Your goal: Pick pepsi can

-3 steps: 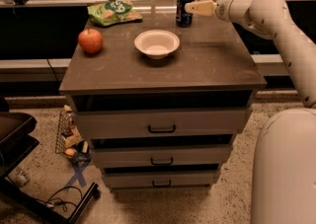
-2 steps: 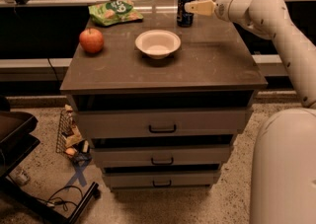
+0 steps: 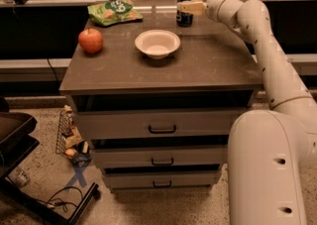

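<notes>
Robot arm, white and jointed, reaches over a brown drawer cabinet seen from above and in front. At the middle of the cabinet top sits a white bowl, upright.

Behind the bowl and to its right, near the back edge of the top, stands the pepsi can, dark blue with a silver rim, upright. The gripper is at the can, coming in from the right of the bowl at about the can's mid-height, and its pale tan tip crosses the can's front. Whether the gripper is closed on the can or only set around it cannot be told. The can's base rests on the cabinet top.

To the left of the bowl, near the left edge, is a red apple. Behind the bowl and to its left lies a green snack bag, flat, near the back edge. Apple, bag and can are each apart from the bowl.

Below the bowl, the cabinet front shows three drawers with dark handles, the top drawer the tallest. To the lower right of the bowl, the robot's large white body fills the corner. To the lower left, on a speckled floor, are a small wire basket of odds and ends and a dark cable.
</notes>
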`<action>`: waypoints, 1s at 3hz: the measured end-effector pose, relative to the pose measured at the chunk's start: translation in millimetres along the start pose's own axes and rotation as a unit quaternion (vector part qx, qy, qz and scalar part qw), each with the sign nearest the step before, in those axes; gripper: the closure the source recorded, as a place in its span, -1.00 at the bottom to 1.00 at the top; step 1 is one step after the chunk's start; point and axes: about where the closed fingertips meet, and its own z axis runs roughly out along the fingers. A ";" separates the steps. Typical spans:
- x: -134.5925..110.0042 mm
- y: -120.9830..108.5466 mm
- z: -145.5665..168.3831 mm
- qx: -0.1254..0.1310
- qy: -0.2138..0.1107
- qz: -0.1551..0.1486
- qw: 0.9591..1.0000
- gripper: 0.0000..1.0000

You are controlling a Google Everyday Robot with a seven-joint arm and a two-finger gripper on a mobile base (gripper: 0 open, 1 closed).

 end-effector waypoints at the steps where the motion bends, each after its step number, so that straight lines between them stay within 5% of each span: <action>1: 1.1 1.1 0.7 -0.001 0.001 0.001 1.000 -1.00; 3: 3.9 21.6 2.3 -0.028 0.051 0.040 0.997 -1.00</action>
